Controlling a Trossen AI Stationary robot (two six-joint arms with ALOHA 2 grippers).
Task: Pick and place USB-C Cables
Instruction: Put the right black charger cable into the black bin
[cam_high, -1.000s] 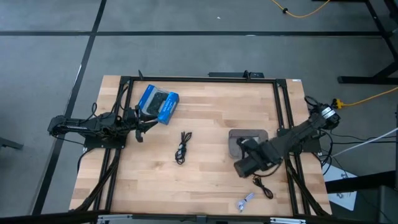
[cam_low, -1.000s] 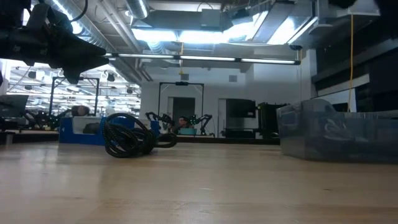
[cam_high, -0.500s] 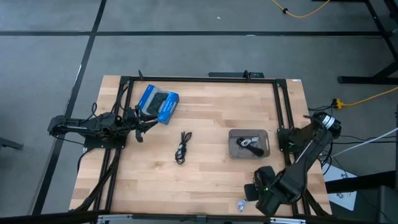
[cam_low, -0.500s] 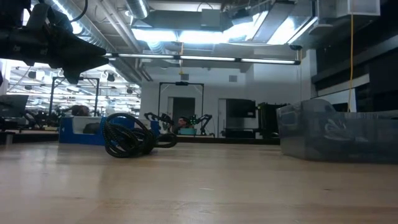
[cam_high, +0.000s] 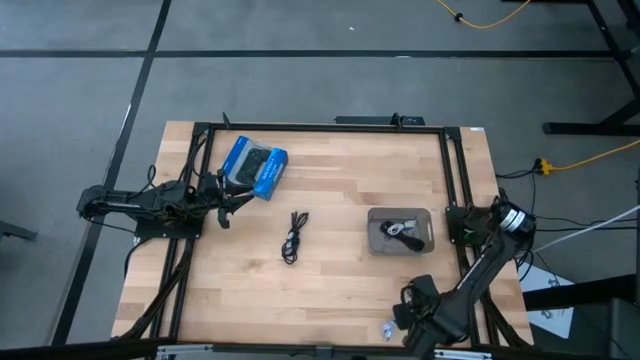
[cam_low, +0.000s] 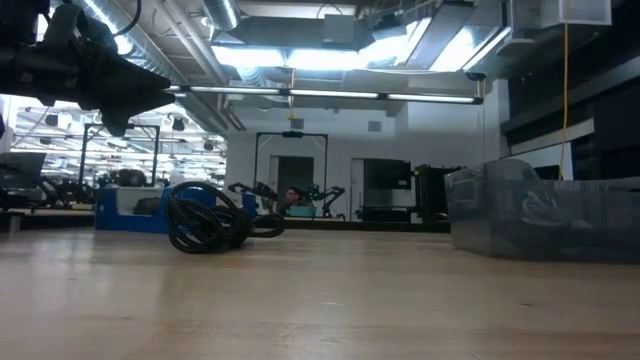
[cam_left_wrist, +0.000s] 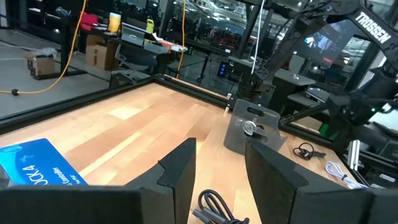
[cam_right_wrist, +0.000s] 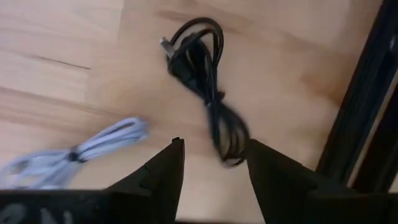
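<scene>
One black USB-C cable (cam_high: 293, 237) lies coiled mid-table, also seen in the low view (cam_low: 205, 220). The clear grey tray (cam_high: 428, 238) holds a black and a pale cable (cam_high: 401, 230). Near the table's near right corner lie a black cable (cam_right_wrist: 205, 62) and a white one (cam_right_wrist: 74, 152) (cam_high: 388, 328). My right gripper (cam_right_wrist: 214, 168) hovers open above them, its fingers either side of the black cable's end, apart from it. My left gripper (cam_left_wrist: 221, 180) waits open at the left edge (cam_high: 225, 205).
A blue-and-black package (cam_high: 255, 167) lies at the far left of the table, close to my left gripper. Black frame rails (cam_high: 458, 180) run along the table's left, far and right sides. Bare wood shows between the middle cable and the tray.
My right arm has swung away from the tray toward the table's near edge and now hangs over the two cables by the near right corner. The tray with its cables has come into full view. The left arm has kept still.
</scene>
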